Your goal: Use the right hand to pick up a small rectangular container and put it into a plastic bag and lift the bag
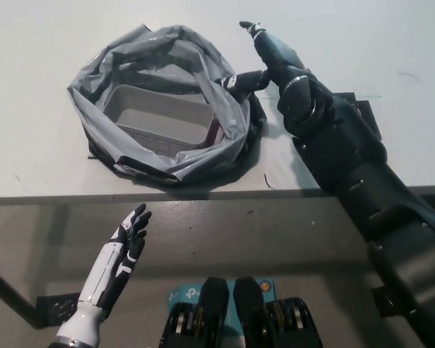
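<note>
A grey plastic bag stands open on the white table, its rim rolled wide. Inside it lies a small rectangular grey mesh container, upright and empty. My black right hand is at the bag's right rim with its fingers spread; one finger reaches toward the rim, the rest point up and away. It holds nothing. My white left hand rests open below the table's front edge at the lower left.
The table's front edge runs across the middle of the picture, with dark floor below it. A thin dark thread lies on the table near the bag's right side. My right forearm crosses the table's right part.
</note>
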